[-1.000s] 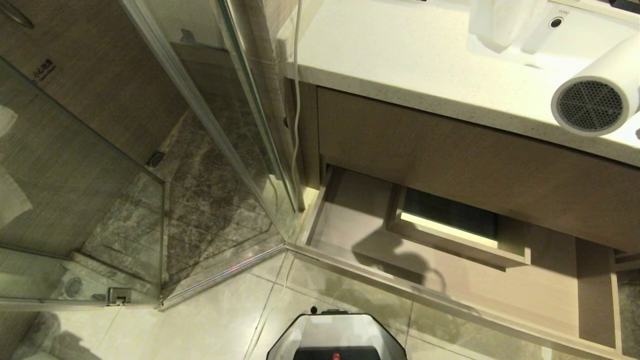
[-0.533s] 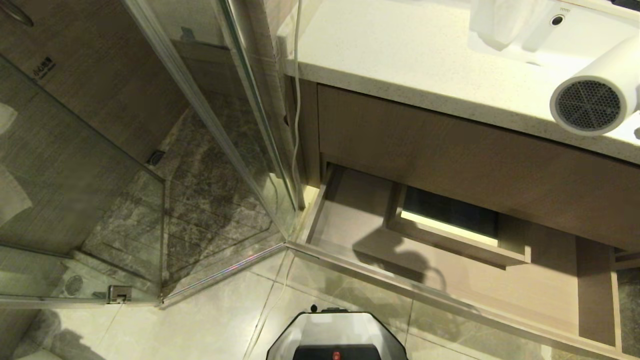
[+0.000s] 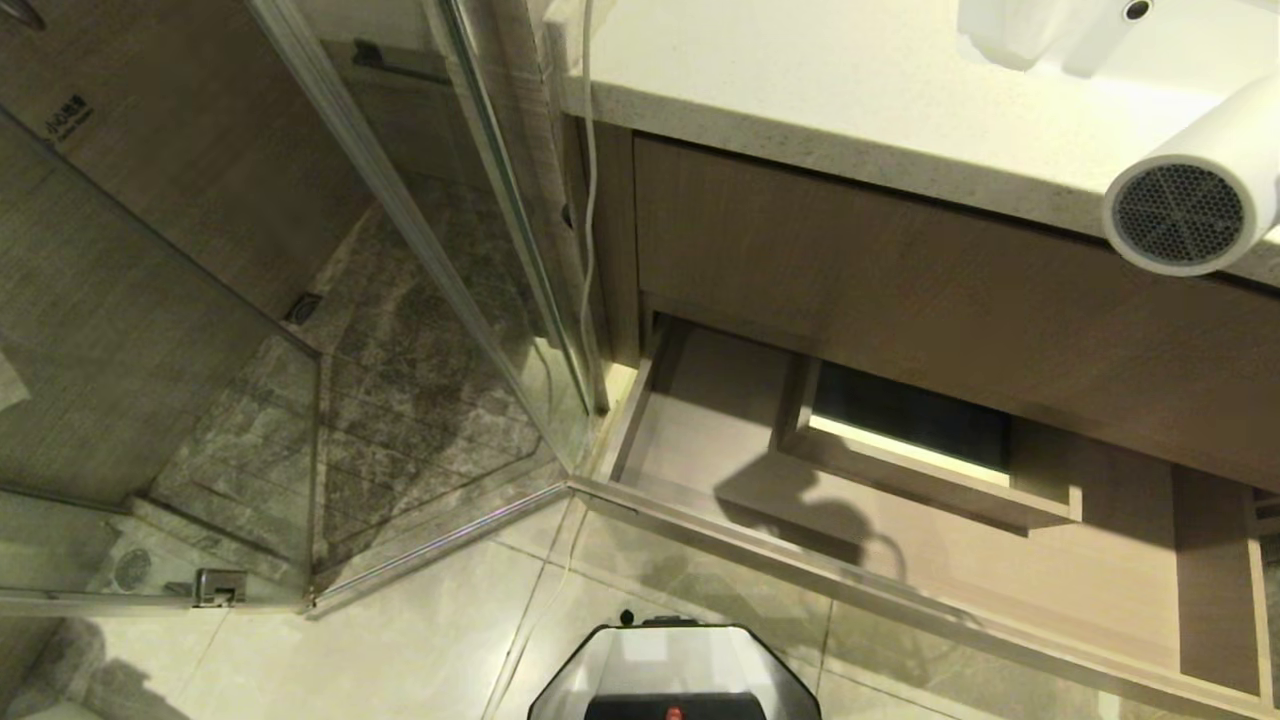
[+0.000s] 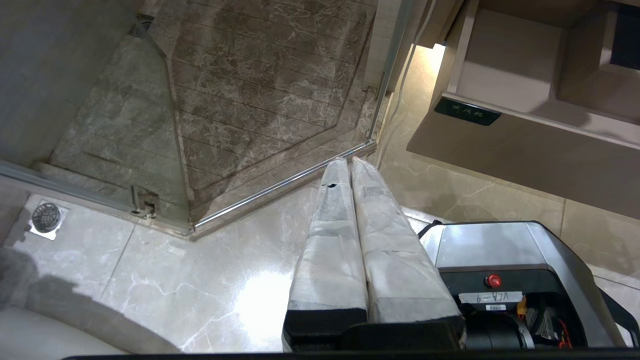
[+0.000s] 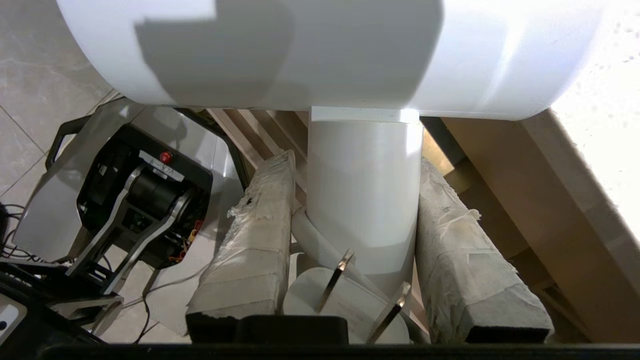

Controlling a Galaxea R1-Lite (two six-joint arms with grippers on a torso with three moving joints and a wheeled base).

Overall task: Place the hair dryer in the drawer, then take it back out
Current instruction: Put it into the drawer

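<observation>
Counter: the pale speckled counter [image 3: 800, 90] spans the upper part of the head view; every place below is given against it.
Shower enclosure: the glass shower enclosure [image 3: 300, 300] stands off the counter's left end, a grey stone floor inside it.
Front panel: the tall plain wood-grain front panel [image 3: 950, 300] sits directly beneath the counter's edge.
Drawer: the drawer [image 3: 1000, 585] is pulled out below the counter and under that panel, wide and shallow, light-brown wood grain. A boxed rectangular cut-out [image 3: 920, 450] sits inside it near the back. In the left wrist view the drawer [image 4: 505, 70] shows a small dark label [image 4: 467, 111] at one end of its narrow front.
Robot base: the grey base [image 3: 672, 675] stands on the tiled floor out in front of the counter, before the drawer.
Hair dryer: the hair dryer [image 3: 1195, 195] hangs in the air at the counter's front edge, towards its right end, above the drawer and not in it. Its dark round mesh grille faces the camera. In the right wrist view the hair dryer [image 5: 320, 55] shows a thick white barrel lying across, the handle pointing back at the wrist.
Cord: a white cord [image 3: 590, 150] hangs down past the counter's left end.
Right gripper: the right gripper [image 5: 357, 190] is clamped on the hair dryer's handle, one wrapped finger [image 5: 255, 225] pressed to each side; the folded plug lies between them.
Left gripper: the left gripper [image 4: 350, 162] hangs low over the floor, well out from the counter, fingers pressed together and holding nothing.
</observation>
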